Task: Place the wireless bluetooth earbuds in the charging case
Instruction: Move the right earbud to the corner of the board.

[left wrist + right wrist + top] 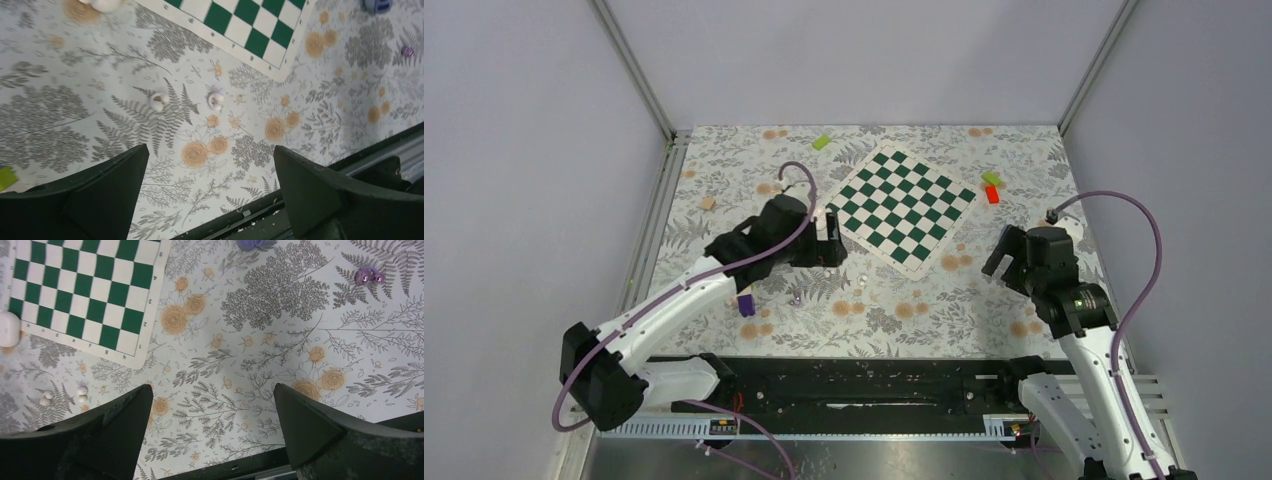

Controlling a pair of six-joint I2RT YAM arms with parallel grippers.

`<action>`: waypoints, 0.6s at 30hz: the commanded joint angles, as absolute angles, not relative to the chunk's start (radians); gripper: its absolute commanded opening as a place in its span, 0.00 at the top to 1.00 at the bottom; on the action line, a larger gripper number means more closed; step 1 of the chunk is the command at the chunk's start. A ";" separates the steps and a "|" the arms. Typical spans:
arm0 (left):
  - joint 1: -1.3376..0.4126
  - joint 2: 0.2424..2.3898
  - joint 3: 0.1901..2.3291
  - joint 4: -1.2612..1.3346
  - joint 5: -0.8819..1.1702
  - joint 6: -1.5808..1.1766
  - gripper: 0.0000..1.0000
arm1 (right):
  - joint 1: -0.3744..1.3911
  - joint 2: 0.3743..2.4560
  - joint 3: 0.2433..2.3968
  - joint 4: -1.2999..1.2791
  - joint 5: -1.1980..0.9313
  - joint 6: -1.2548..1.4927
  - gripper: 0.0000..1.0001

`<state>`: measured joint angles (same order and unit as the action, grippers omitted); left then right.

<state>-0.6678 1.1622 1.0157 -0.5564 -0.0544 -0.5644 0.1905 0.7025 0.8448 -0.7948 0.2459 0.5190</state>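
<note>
left end effector (pixel 210 152) spread wide, empty | right end effector (pixel 212 390) likewise

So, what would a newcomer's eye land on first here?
The green-and-white chessboard, askew on the floral cloth, stands out first. Two white earbuds lie apart just off its near edge, ahead of the open left tool; the white charging case sits beside the board.
</note>
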 commanded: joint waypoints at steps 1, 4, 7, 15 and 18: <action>-0.755 1.226 0.996 -0.483 -0.045 -0.636 0.01 | 0.161 0.751 0.821 -0.809 0.278 0.493 0.00; -0.800 1.261 1.007 -0.479 -0.066 -0.648 0.01 | 0.100 0.814 0.810 -0.803 0.231 0.512 0.01; -0.811 1.277 1.021 -0.476 -0.087 -0.636 0.01 | 0.049 0.875 0.805 -0.756 0.170 0.536 0.01; -0.809 1.256 1.072 -0.473 -0.136 -0.543 0.01 | -0.077 1.063 0.895 -0.534 -0.429 0.653 0.00; -0.810 1.191 1.042 -0.409 -0.142 -0.571 0.01 | -0.078 1.102 0.900 -0.358 -0.646 0.736 0.01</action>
<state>-0.8101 1.2797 1.0180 -0.5102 -0.0990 -0.5755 -0.0765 1.0729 0.8429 -0.6125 -0.2333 0.6292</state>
